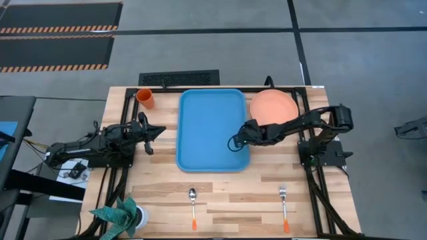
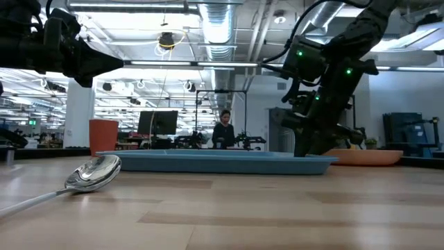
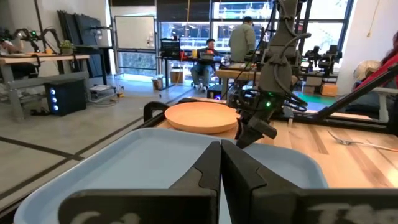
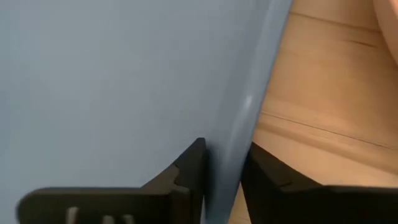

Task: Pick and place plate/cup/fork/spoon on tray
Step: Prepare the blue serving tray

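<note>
A: Right gripper (image 1: 235, 142)?

B: Down at the right rim of the large rectangular bright blue plastic tray (image 1: 200, 113), toward the near corner. Closed on that rim, one dark finger (image 4: 186, 171) inside the tray and the other outside over the wood, as seen from the right wrist. Lit green on the wrist housing in the low view (image 2: 316, 139).

A: Left gripper (image 1: 160, 131)?

B: Parked off the tray's left side, raised above the light wooden table (image 1: 233, 200), pointed toward the tray. Fingers (image 3: 208, 168) pressed together, holding nothing.

A: Round flat salmon-orange plate (image 1: 273, 107)?

B: On the table just beside the tray's far right corner, outside the rim. Lying flat; seen past the tray from the left wrist (image 3: 202, 116).

A: Small orange plastic tumbler (image 1: 145, 98)?

B: Upright near the table's far left edge, left of the tray, apart from it. Also standing behind the tray's left end in the low view (image 2: 103, 137).

A: Cutlery?

B: Small spoon with silver rounded bowl and thin orange handle (image 1: 193, 207) near the front edge, in front of the tray, handle toward the front. Small fork with silver tines and thin orange handle (image 1: 283, 208) to its right, well apart, lying the same way. Both clear of the tray.

A: Anything else on the table?

B: Crumpled teal cloth (image 1: 120, 215) at the front left corner, with a white round object just beside it. Tray interior bare.
</note>
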Robot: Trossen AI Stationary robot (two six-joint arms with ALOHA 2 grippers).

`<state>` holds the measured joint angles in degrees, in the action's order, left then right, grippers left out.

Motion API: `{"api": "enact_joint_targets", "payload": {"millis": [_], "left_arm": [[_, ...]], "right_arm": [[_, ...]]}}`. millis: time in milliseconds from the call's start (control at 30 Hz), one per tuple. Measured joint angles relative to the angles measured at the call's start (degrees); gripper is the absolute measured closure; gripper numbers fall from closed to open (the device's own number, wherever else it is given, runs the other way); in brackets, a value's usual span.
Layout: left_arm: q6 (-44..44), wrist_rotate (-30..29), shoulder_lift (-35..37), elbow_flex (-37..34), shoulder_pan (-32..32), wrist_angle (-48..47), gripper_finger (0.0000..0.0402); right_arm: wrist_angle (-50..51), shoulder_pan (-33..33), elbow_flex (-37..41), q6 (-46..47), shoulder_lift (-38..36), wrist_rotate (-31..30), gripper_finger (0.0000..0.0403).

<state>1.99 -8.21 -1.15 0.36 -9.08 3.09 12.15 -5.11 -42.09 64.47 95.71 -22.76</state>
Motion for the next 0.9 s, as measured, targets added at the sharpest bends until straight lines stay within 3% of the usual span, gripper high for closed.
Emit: {"api": "enact_joint_targets", "payload": {"millis": [200, 900], "left_arm": [[-0.27, 0.02, 0.0, 0.0, 0.0, 0.0, 0.0401], [-0.4, 0.07, 0.0, 0.02, 0.0, -0.02, 0.0401]], "right_arm": [[-1.11, -0.3, 0.02, 0.74, -0.51, -0.07, 0.0334], [-8.21, -0.28, 0.17, -1.36, -0.4, -6.76, 0.034]]}}
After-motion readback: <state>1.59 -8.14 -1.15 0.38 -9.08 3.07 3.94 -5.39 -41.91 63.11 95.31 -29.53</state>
